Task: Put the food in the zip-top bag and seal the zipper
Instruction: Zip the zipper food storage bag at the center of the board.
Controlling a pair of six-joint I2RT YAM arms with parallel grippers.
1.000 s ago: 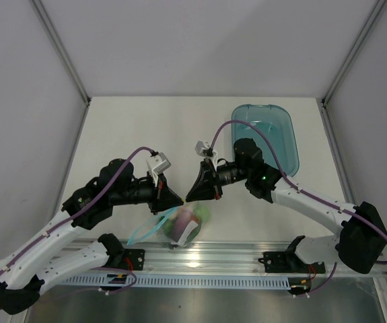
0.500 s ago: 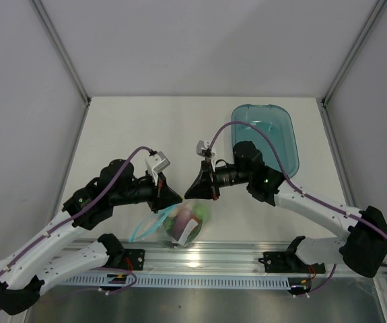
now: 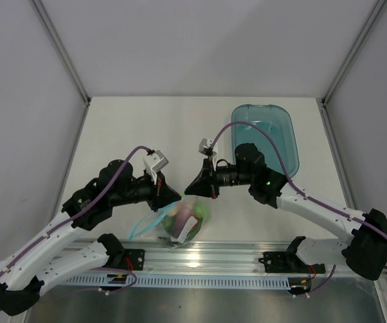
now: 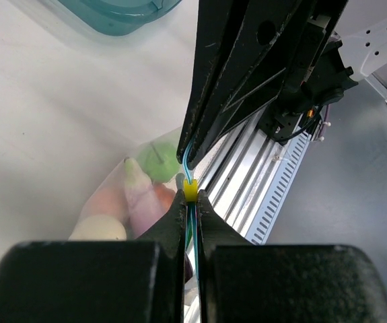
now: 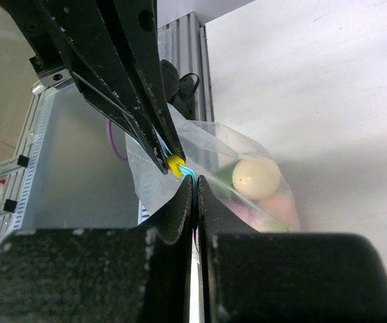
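Left gripper [image 3: 177, 196]: pinched shut on the zipper [image 4: 187, 168]
Right gripper [image 3: 188, 194]: pinching the same strip beside it
Zip-top bag [image 3: 188, 227]: by table's [image 3: 132, 128] near edge, food [image 3: 194, 214] inside
Tray [image 3: 294, 148]: far right corner

— The left arm [image 3: 52, 235] is showing white shells along its long links, with matte black joints sitting between them.
— The right arm [image 3: 314, 205] is looking the same: white links running into a bulky black shoulder housing [image 3: 361, 245]. A small green light [image 3: 266, 180] is glowing on its black forearm.
— A purple cable [image 3: 122, 165] is looping along the left arm, and a second purple cable [image 3: 260, 134] is arching along the right.
— Each wrist is carrying a pale grey camera block [image 3: 156, 161].
— The left gripper [image 3: 178, 197] and right gripper [image 3: 188, 192] are tapering into black wedges, their fingers [image 4: 173, 229] looking flat-sided.
— Thin red wires are peeking from the black base brackets [image 3: 122, 259].
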